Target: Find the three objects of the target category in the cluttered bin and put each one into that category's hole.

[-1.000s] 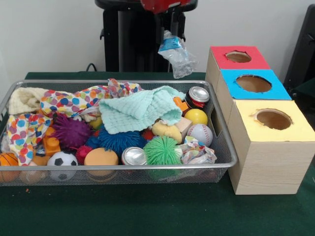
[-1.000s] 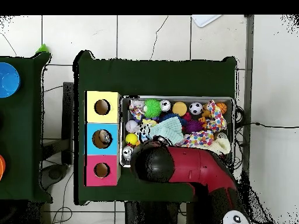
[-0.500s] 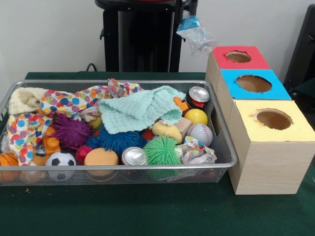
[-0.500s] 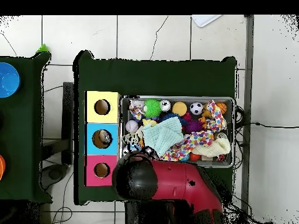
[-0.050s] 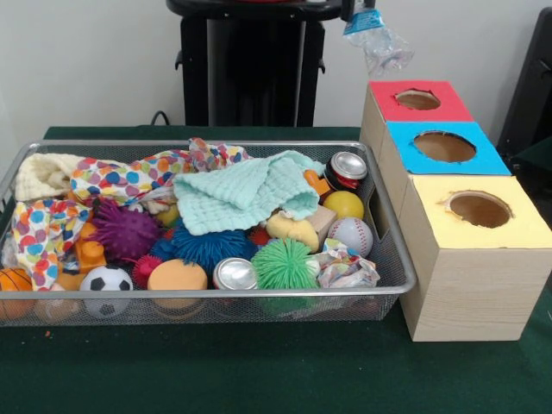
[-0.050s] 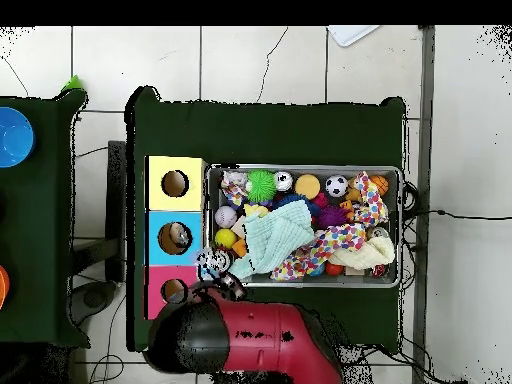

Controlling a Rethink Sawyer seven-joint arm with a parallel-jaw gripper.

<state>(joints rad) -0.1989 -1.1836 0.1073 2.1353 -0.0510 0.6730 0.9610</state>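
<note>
A crumpled clear plastic bottle [image 5: 377,40] with a blue label hangs in the air at the top of the front view, just above and left of the red-topped box [image 5: 418,99]. My gripper [image 5: 352,9] shows only as a dark tip at the top edge and is shut on the bottle. In the overhead view the red arm [image 6: 250,340] leaves the bottle in view and lies next to the red-topped box [image 6: 172,290]. In the wire bin [image 5: 207,294] lie two drink cans [image 5: 235,274] [image 5: 348,168] and a crumpled wrapper [image 5: 343,267].
Blue-topped [image 5: 444,147] and yellow-topped [image 5: 479,210] boxes stand in line with the red one, right of the bin. The bin also holds a teal cloth [image 5: 246,194], a spotted cloth [image 5: 129,177], spiky balls [image 5: 283,263], a baseball [image 5: 351,235] and other toys.
The bottle has travelled up and to the right in the front view, from above the bin's far edge to beside the red-topped box. In the overhead view the arm has swung left.
</note>
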